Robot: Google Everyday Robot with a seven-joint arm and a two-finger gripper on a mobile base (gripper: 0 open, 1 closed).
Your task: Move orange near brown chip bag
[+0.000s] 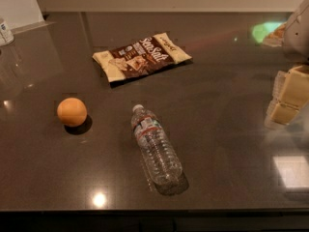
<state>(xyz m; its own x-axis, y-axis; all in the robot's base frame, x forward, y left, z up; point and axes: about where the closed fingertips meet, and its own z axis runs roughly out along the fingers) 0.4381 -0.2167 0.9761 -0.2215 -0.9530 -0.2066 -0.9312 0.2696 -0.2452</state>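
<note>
The orange [72, 111] rests on the dark countertop at the left. The brown chip bag [141, 56], dark brown with cream ends and white script, lies flat toward the back middle, up and to the right of the orange, with a gap between them. My gripper [286, 99] is at the right edge of the view, cream-coloured, above the counter, far to the right of both things and holding nothing that I can see.
A clear plastic water bottle [155, 146] lies on its side in the front middle, cap pointing back. A small container [5, 32] stands at the far left edge. The counter's front edge [145, 210] runs along the bottom.
</note>
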